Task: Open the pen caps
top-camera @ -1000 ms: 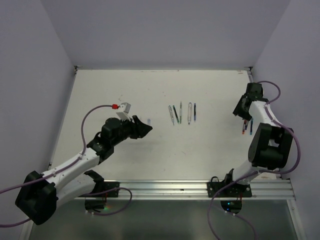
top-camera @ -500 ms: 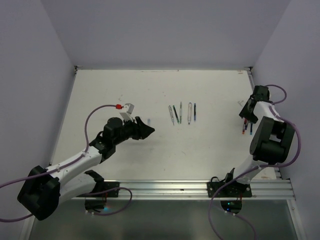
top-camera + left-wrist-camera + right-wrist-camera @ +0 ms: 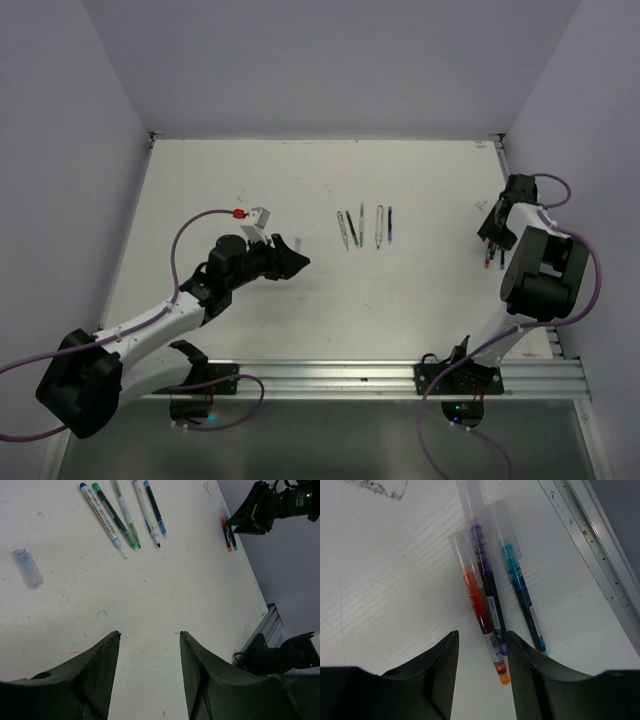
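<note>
Three capped pens lie side by side at the table's right edge: red (image 3: 482, 611), purple (image 3: 489, 592) and teal (image 3: 524, 592), each with a clear cap (image 3: 463, 550) at its far end. My right gripper (image 3: 481, 635) is open just above them, and the red pen's tail lies between its fingers; it also shows in the top view (image 3: 490, 230). Several more pens (image 3: 125, 515) lie mid-table with bare tips (image 3: 365, 226). A loose clear-bluish cap (image 3: 27, 568) lies left of them. My left gripper (image 3: 149, 635) is open and empty, near of that cap (image 3: 292, 262).
An aluminium rail (image 3: 600, 535) runs along the table's right edge just beside the teal pen. Purple cables (image 3: 175, 250) loop off both arms. White walls close the table on the left, far and right sides.
My right gripper has shifted right and turned over the three pens at the table's right edge. My left gripper has edged slightly forward and stays open.
</note>
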You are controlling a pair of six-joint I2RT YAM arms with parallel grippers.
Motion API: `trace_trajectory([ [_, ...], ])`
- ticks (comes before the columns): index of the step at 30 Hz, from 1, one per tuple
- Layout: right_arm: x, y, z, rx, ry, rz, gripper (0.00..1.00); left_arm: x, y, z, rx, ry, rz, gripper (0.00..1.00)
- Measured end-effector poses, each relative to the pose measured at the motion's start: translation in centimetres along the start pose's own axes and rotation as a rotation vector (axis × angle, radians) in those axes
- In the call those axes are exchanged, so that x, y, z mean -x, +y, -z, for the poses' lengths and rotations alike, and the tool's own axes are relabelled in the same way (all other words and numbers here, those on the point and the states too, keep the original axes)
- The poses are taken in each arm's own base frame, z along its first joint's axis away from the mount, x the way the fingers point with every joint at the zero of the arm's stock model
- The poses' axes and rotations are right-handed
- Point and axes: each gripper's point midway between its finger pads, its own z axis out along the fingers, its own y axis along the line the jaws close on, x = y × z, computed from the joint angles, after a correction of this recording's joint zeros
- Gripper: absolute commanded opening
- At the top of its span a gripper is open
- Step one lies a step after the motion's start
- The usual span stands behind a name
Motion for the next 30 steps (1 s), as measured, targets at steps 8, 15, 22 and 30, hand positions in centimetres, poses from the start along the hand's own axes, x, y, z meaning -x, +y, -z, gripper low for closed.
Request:
trace_trajectory([
  [8, -0.9, 0.0, -1.1, -0.006, 0.033, 0.007, 0.46, 0.0, 0.0, -0.1, 0.000, 0.002, 0.000, 0.54],
  [15, -0.9, 0.1, -1.3, -0.005, 0.032, 0.008, 0.44, -0.2, 0.1, -0.2, 0.000, 0.006, 0.001, 0.55],
  [22, -1.2, 0.2, -1.7, -0.001, 0.040, 0.010, 0.43, -0.3, 0.1, -0.2, -0.006, 0.006, 0.000, 0.55],
  [30, -1.3, 0.3, -1.8, 0.006, 0.040, 0.010, 0.43, -0.3, -0.1, -0.2, -0.016, 0.004, -0.002, 0.55],
])
